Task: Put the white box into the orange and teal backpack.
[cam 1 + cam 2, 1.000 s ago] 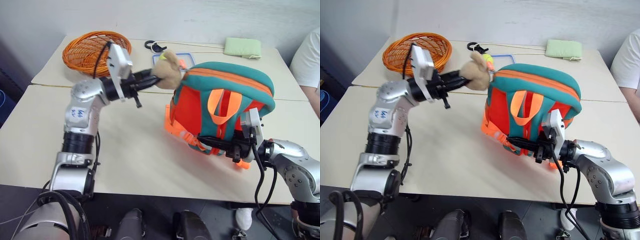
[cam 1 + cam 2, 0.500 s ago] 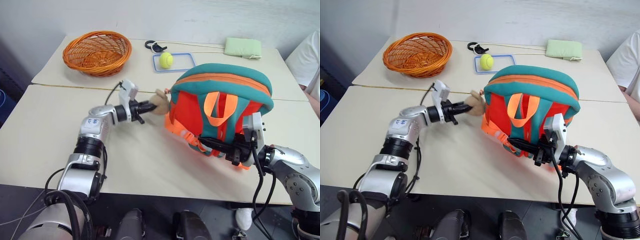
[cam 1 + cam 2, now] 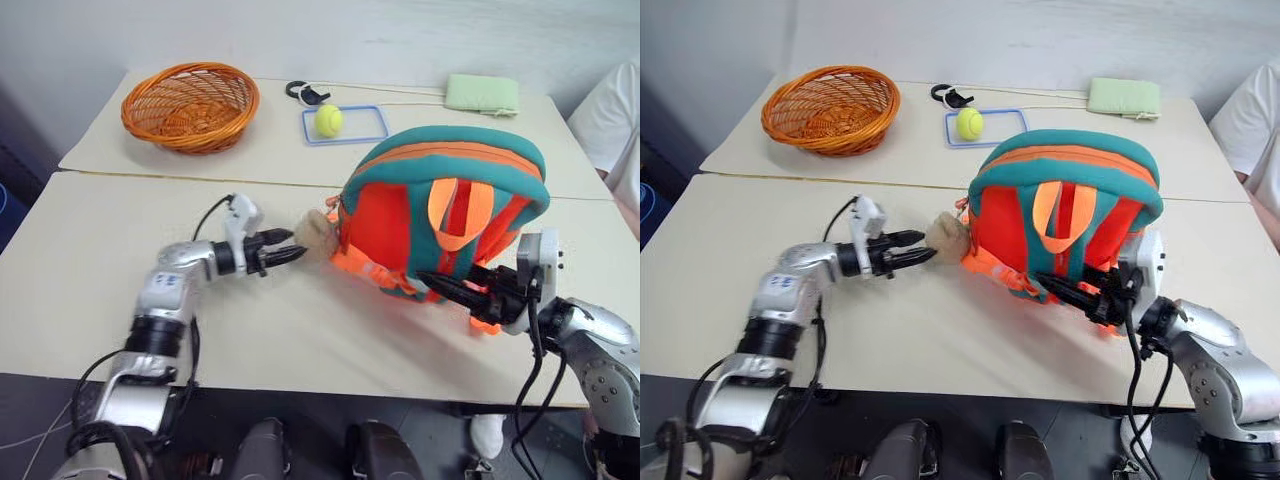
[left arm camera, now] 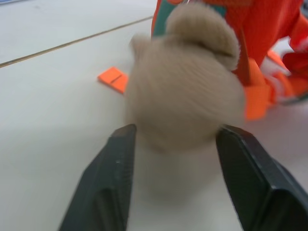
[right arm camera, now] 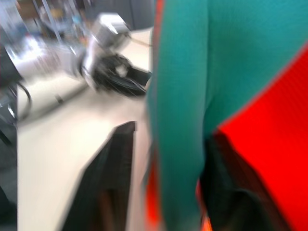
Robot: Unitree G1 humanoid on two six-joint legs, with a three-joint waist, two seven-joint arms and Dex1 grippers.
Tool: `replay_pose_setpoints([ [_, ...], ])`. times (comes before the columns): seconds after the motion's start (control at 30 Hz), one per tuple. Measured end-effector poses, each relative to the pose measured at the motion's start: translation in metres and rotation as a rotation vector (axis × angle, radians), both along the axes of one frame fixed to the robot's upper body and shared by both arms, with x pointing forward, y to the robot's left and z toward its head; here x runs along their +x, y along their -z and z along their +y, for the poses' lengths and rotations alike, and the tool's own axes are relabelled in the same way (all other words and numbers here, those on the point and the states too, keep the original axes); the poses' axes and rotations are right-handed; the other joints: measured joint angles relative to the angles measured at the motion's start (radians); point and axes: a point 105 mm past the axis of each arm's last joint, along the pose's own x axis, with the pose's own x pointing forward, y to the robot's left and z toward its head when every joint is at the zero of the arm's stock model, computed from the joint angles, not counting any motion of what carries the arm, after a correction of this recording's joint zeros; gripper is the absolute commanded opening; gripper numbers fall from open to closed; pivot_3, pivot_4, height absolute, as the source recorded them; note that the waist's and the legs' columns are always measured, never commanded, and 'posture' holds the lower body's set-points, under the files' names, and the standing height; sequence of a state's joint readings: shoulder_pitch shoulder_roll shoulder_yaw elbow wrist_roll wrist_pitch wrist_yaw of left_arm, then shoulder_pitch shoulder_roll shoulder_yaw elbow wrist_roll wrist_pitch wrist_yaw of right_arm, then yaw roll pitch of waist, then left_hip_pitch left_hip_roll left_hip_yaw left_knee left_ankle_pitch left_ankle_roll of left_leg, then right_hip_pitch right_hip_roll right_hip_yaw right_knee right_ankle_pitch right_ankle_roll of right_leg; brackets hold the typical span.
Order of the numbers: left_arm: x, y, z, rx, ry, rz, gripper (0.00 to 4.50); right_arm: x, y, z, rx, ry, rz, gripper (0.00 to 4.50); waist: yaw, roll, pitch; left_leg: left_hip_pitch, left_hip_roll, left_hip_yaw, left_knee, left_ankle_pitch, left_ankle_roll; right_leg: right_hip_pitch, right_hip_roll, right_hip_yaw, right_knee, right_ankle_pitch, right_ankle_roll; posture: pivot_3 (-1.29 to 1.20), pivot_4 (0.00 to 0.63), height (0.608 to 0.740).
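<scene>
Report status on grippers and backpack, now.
Left gripper open, plush bear head between its fingers. Right gripper open at the orange and teal backpack, which stands on the table.

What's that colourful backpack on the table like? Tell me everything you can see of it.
The orange and teal backpack is small, of soft fabric: teal across its domed top, orange below, with orange zipper trim, a loop handle and orange straps. It stands upright on the pale table, straps spilling at its base. A tan plush bear head hangs at its side, between the open fingers of the left gripper. The right gripper, also open, straddles a teal edge near its base.
</scene>
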State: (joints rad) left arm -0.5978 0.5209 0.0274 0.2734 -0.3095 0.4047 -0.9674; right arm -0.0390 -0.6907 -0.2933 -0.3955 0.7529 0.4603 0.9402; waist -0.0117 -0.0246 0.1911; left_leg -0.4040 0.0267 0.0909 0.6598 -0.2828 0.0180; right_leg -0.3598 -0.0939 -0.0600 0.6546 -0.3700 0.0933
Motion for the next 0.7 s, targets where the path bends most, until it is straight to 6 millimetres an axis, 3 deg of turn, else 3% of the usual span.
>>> replay_pose_setpoints([
  [0.1, -0.026, -0.016, 0.034, 0.034, 0.028, -0.039, 4.46, -0.014, 0.004, -0.021, -0.076, 0.027, 0.003, 3.76, 0.003, 0.000, 0.000, 0.000, 0.000, -0.001, -0.002, 0.000, 0.000, 0.001, 0.000, 0.000, -0.002, 0.000, 0.000, 0.00, 0.150, 0.740],
  [0.17, -0.038, -0.030, 0.048, 0.054, 0.032, -0.078, 4.50, -0.022, 0.005, -0.036, -0.145, 0.054, -0.019, 4.47, 0.010, 0.000, 0.000, 0.002, -0.001, -0.001, -0.002, 0.000, 0.000, 0.003, -0.001, 0.000, -0.007, 0.000, 0.000, 0.00, 0.150, 0.740],
  [0.23, -0.054, -0.032, 0.059, 0.091, 0.034, -0.107, 4.50, -0.030, 0.008, -0.052, -0.221, 0.066, -0.069, 4.49, 0.012, 0.001, 0.000, 0.002, -0.001, -0.001, -0.003, -0.001, 0.002, 0.004, -0.002, 0.001, -0.009, 0.000, 0.000, 0.00, 0.150, 0.740],
  [0.3, -0.072, -0.014, 0.083, 0.137, -0.016, -0.068, 4.50, -0.040, 0.023, -0.089, -0.298, 0.157, -0.042, 4.49, 0.010, 0.001, -0.001, 0.009, -0.003, 0.001, -0.009, -0.002, 0.002, 0.009, -0.004, 0.002, -0.014, 0.000, 0.000, 0.00, 0.150, 0.740],
  [0.37, -0.086, 0.007, 0.100, 0.169, -0.068, -0.024, 4.50, -0.045, 0.035, -0.114, -0.333, 0.221, -0.019, 4.49, 0.007, 0.002, 0.000, 0.016, -0.003, 0.002, -0.013, -0.003, 0.002, 0.016, -0.004, 0.002, -0.019, 0.000, 0.000, 0.00, 0.150, 0.740],
  [0.5, -0.104, 0.029, 0.118, 0.265, -0.134, -0.035, 4.50, -0.042, 0.039, -0.124, -0.397, 0.228, -0.080, 4.49, -0.004, 0.002, 0.000, 0.018, 0.000, 0.001, -0.014, -0.006, 0.004, 0.016, -0.003, 0.002, -0.018, 0.000, 0.000, 0.00, 0.150, 0.740],
  [0.7, -0.102, 0.025, 0.122, 0.284, -0.198, -0.118, 4.50, -0.027, 0.045, -0.111, -0.425, 0.191, -0.105, 4.49, -0.008, 0.005, 0.000, 0.018, 0.000, 0.001, -0.014, -0.006, 0.002, 0.015, -0.003, 0.001, -0.018, 0.000, -0.001, 0.00, 0.150, 0.740],
])
